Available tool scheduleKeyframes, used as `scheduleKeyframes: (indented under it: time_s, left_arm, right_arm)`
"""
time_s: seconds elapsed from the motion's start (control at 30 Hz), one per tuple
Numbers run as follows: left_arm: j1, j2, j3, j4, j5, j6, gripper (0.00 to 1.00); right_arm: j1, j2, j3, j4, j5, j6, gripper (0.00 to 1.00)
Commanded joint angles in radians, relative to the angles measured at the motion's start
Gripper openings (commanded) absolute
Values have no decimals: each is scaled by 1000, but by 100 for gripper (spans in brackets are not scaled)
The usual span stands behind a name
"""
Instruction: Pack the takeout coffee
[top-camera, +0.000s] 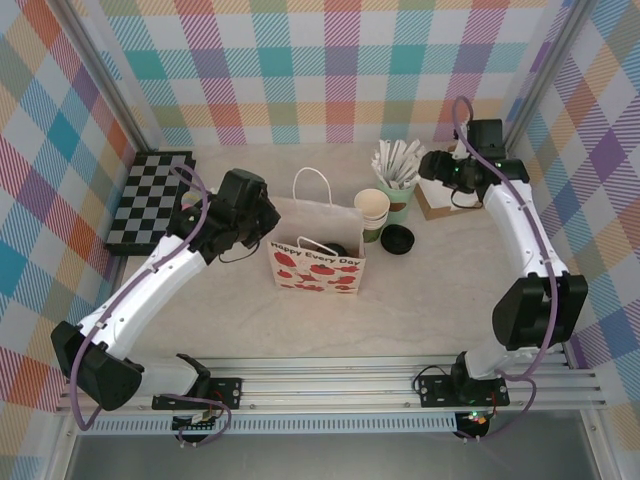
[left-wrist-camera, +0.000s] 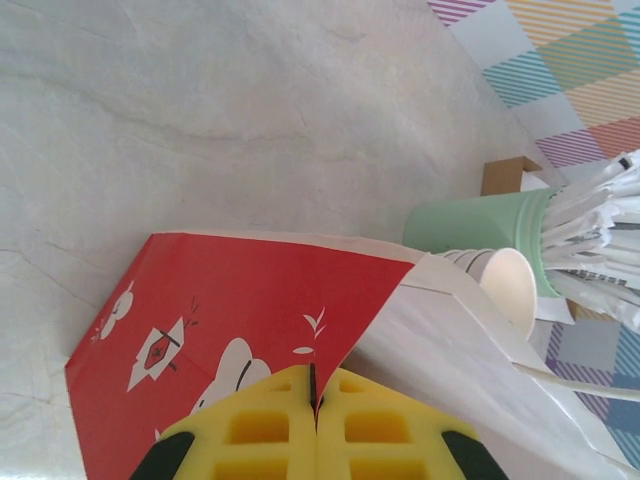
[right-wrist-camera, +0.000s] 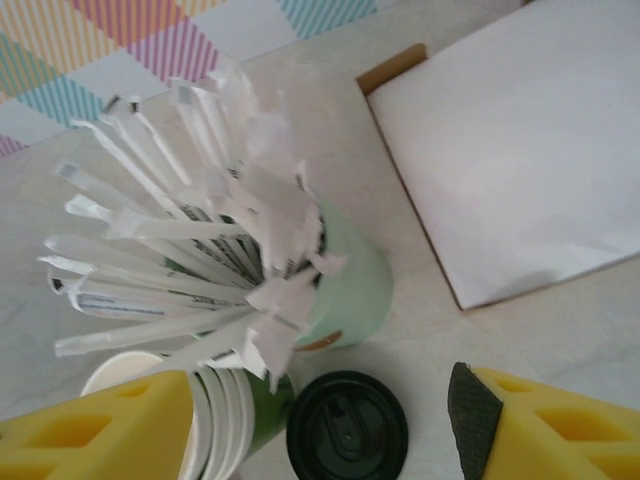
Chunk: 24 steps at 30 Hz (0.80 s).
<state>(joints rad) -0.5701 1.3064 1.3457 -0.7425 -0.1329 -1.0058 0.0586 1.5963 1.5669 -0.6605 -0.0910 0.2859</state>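
Top external shows a pale marbled tabletop (top-camera: 200, 310) inside pastel plaid walls (top-camera: 340, 60), left gripper (left-wrist-camera: 315, 390) clenched on the paper bag (left-wrist-camera: 230, 300) rim, right gripper (right-wrist-camera: 328, 405) spread open near the takeout coffee (right-wrist-camera: 347, 430) cups

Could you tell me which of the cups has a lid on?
None of the cups on the table; the black lid is lying loose beside them; the stacked cups and the pale mint cup are lidless.
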Motion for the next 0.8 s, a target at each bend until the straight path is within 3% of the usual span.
scheduleKeyframes:
  time_s: [0.0,0.07,0.17,0.3,0.37,0.5,0.63,0.77]
  left_arm:
    - [-11,20,51,-44,-38,25,6]
    - [-4,22,51,-52,-30,45,20]
    - [11,29,56,-69,-6,76,27]
    - [20,22,73,-80,17,127,44]
    - [22,14,82,-96,6,142,61]
    - [26,-2,86,-91,18,214,84]
    - [27,-20,82,-77,51,282,95]
    - [29,-34,80,-82,41,315,99]
  right_arm:
    - [3,27,58,89,-84,-36,69]
    - [3,50,74,98,-74,-35,66]
    - [3,84,100,97,-39,-28,59]
    - [2,99,87,128,-14,-21,52]
    - [2,108,86,131,0,-24,48]
    - [2,80,26,219,5,-17,42]
    - [3,88,33,229,8,-22,38]
    - [4,102,39,228,20,-20,24]
